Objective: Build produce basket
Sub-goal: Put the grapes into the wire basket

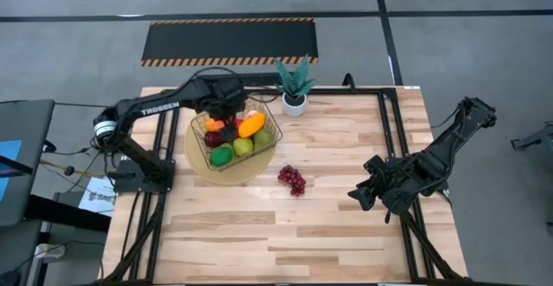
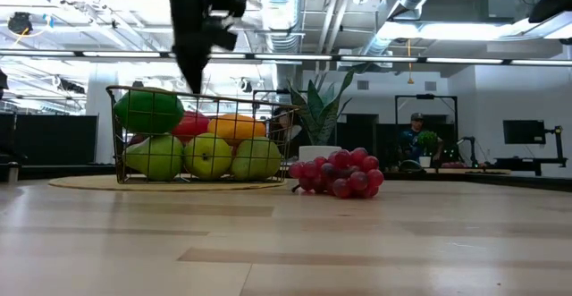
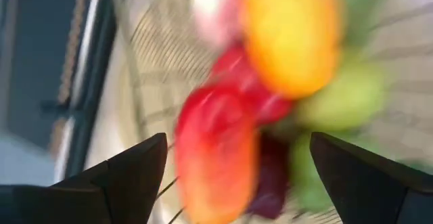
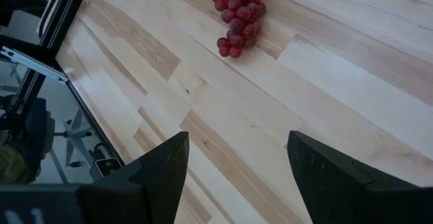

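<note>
The gold wire basket (image 1: 198,148) stands on a round woven mat (image 1: 226,174) at the table's far left and holds several toy fruits: an orange mango (image 1: 251,124), a green lime (image 1: 222,155), a green apple (image 1: 243,146) and a red fruit (image 1: 213,137). My left gripper (image 1: 226,113) hangs open over the basket's far part, pointing steeply down, its fingertips (image 2: 195,68) just above the rim. In the left wrist view a red-orange fruit (image 3: 210,149) lies below the gap between the fingers. A bunch of purple grapes (image 1: 292,180) lies on the bare table right of the basket. My right gripper (image 1: 363,191) waits open at the table's right.
A small white pot with a spiky green plant (image 1: 295,96) stands just beyond the basket's far right corner. Black frame rails (image 1: 390,122) run along the table's far, left and right edges. Bare wood (image 1: 285,234) spreads across the middle and near part.
</note>
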